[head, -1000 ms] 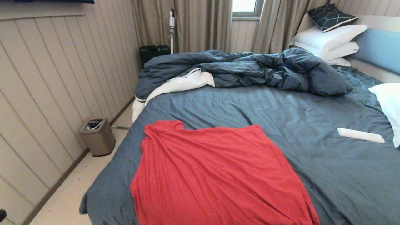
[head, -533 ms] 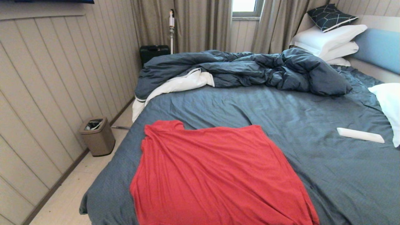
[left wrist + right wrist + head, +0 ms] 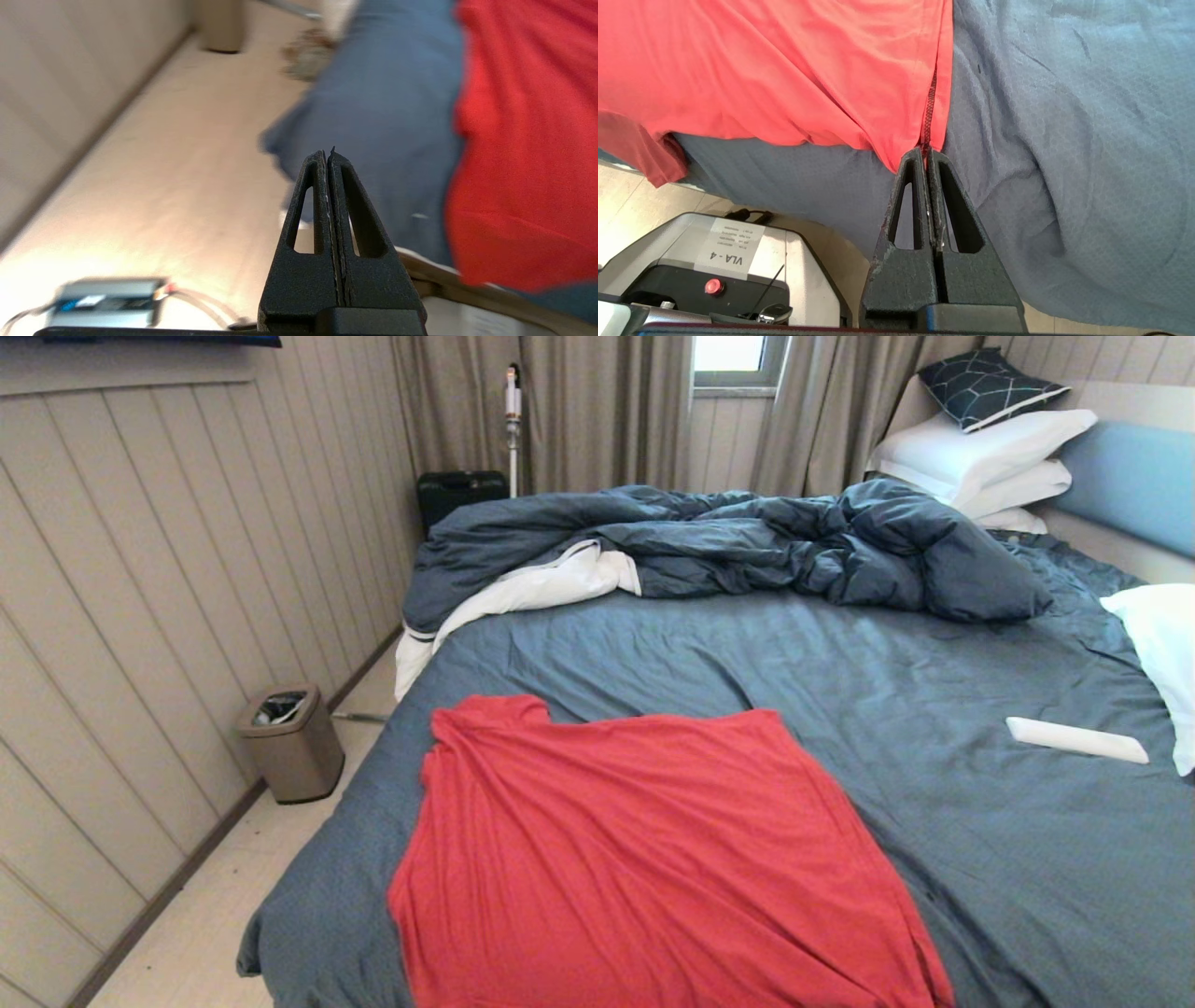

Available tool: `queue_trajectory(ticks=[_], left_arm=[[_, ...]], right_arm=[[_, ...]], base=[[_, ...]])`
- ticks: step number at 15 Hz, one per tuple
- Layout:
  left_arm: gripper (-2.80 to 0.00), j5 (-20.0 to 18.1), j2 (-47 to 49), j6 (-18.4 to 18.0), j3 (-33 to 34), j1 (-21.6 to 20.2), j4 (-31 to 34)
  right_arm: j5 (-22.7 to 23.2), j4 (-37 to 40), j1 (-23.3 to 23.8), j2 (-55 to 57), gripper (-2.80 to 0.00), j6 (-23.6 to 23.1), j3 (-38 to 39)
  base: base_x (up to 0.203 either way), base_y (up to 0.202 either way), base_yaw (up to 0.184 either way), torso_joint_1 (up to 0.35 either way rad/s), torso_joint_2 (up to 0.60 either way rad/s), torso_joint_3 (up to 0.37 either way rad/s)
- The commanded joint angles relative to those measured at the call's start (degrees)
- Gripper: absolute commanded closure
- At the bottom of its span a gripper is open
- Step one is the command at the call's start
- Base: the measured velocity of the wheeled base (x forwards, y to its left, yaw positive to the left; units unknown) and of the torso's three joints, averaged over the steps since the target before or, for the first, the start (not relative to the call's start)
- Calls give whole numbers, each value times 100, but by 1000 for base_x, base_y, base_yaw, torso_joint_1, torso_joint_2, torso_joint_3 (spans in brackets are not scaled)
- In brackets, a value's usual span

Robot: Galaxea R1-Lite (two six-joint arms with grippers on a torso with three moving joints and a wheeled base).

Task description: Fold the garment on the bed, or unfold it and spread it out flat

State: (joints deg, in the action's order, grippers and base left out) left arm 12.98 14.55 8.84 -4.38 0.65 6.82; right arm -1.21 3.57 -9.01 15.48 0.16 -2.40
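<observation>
The garment (image 3: 644, 859), a plain red T-shirt, lies spread and slightly wrinkled on the near left part of the bed (image 3: 840, 653), its lower edge running out of the head view. Neither gripper shows in the head view. My left gripper (image 3: 327, 151) is shut and empty, low beside the bed's near left corner (image 3: 387, 107), with the garment (image 3: 523, 140) off to one side. My right gripper (image 3: 924, 150) is shut at the bed's near edge (image 3: 1087, 140). Its tips line up with the garment's (image 3: 784, 70) side seam; contact cannot be told.
A rumpled dark blue duvet (image 3: 747, 541) lies across the far half, with white pillows (image 3: 990, 448) at the headboard. A flat white object (image 3: 1076, 740) rests on the sheet at right. A bin (image 3: 291, 742) stands on the floor at left. My base (image 3: 728, 261) sits below the bed edge.
A dark bit of my left arm at the lower left corner of the head view has dropped out of sight. The garment has not moved.
</observation>
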Motion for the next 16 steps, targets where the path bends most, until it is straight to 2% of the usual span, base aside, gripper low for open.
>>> queue_trajectory(ticks=[1,3,4,6,7,9,11,16], left_arm=[[0,52,-194,-98,-15,-293,47],[0,-34,-459,-210,-13,-224,73],[0,-237,-801,-327,-16,-194,133],[0,-942,-1419,-757,-37,-149,385],[0,-1045,-1446,-858,-37,-135,450],[0,-1061,-1455,-858,-37,-135,451],[0,-1065,-1455,-805,-37,-135,460],[0,-1008,-1455,-784,-28,-135,451]], right_arm=[[9,-36,-13,25,0,13,88],[15,-314,-4,25,0,9,183],[15,-406,-10,25,0,-11,216],[15,-355,44,30,0,-8,192],[15,-307,169,43,0,-1,179],[17,-164,723,-23,0,-39,140],[51,-140,994,-352,0,-140,148],[82,-159,915,-1501,0,-162,160]], base=[[0,0,0,0,0,0],[0,0,0,0,0,0],[0,0,0,0,0,0],[0,0,0,0,0,0],[0,0,0,0,0,0],[0,0,0,0,0,0],[0,0,0,0,0,0],[0,0,0,0,0,0]])
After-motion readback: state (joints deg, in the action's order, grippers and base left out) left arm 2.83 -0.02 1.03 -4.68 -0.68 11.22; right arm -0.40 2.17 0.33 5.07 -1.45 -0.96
